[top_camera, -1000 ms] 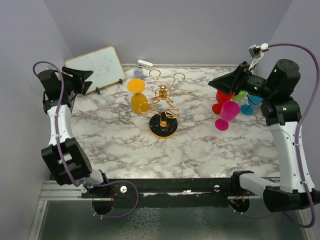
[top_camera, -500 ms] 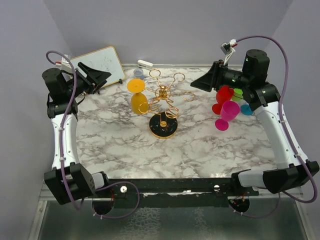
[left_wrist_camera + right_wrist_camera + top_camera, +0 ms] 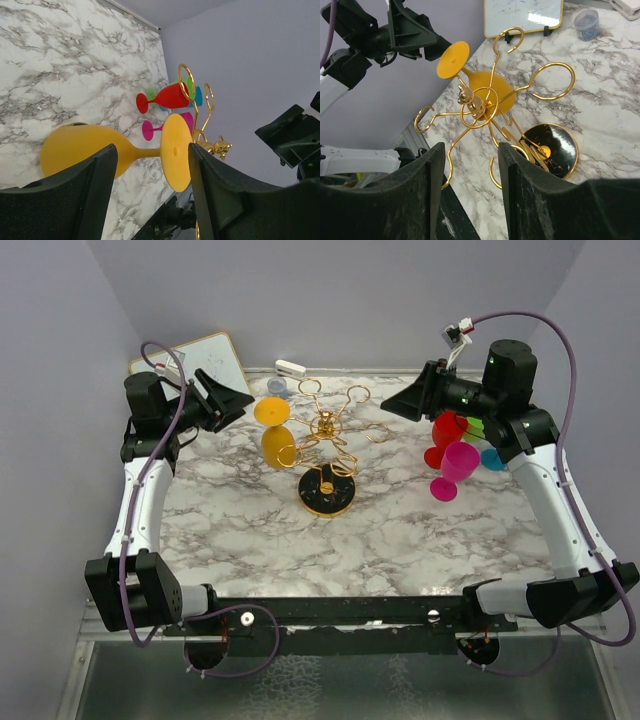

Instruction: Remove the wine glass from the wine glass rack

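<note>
The gold wine glass rack [image 3: 326,430] stands mid-table on its round black base [image 3: 328,494]. A yellow wine glass [image 3: 273,412] hangs upside down from one of its left arms, foot up and bowl below. My left gripper [image 3: 243,400] is open just left of the glass foot, not touching it. In the left wrist view the yellow wine glass [image 3: 80,150] lies beyond the open left gripper [image 3: 152,150]. My right gripper [image 3: 387,410] is open, raised to the right of the rack. The right wrist view looks past the right gripper [image 3: 471,147] down on the rack [image 3: 480,107] and the yellow wine glass [image 3: 454,59].
Red [image 3: 447,430], pink [image 3: 459,464], green [image 3: 481,427] and blue [image 3: 496,454] glasses stand clustered at the right under my right arm. A whiteboard [image 3: 205,365] leans at the back left, with a small blue cup [image 3: 277,386] and a white object [image 3: 290,368] by the back wall.
My left arm has swung right, bringing its gripper close to the yellow glass foot. My right gripper moved left toward the rack, then held still.
</note>
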Controlling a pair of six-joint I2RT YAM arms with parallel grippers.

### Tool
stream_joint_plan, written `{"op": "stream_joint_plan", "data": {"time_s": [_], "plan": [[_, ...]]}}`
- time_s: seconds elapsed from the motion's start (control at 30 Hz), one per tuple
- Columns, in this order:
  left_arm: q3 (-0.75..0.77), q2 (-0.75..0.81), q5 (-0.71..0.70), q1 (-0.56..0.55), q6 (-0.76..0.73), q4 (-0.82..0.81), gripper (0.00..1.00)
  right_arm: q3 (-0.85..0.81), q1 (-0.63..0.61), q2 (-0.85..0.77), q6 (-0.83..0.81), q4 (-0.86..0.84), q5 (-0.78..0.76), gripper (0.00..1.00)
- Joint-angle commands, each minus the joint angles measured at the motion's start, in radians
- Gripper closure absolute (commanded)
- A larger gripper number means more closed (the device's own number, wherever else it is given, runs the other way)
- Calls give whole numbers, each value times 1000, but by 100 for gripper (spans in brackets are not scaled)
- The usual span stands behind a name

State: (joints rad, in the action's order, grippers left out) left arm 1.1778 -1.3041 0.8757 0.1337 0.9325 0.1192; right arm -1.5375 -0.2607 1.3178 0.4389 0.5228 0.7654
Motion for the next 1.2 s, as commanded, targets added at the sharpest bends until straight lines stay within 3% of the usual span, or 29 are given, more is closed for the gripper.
{"op": "stream_joint_plan", "data": {"time_s": [0.0,0.53,0.67,0.8,1.17], "plan": [[-14,-12,2,-16,20,-67,40,8,-6,-23,-3,-21,-42,54],[-42,-29,21,-82,87,-147,48,62,-6,-47,1,-48,-55,55],[-43,-33,21,-88,92,-155,55,72,-6,-54,3,-50,-59,55],[-50,-29,20,-89,98,-161,68,76,-6,-61,4,-52,-64,55],[-55,-23,39,-91,126,-180,84,89,-6,-72,7,-54,-77,55]]}}
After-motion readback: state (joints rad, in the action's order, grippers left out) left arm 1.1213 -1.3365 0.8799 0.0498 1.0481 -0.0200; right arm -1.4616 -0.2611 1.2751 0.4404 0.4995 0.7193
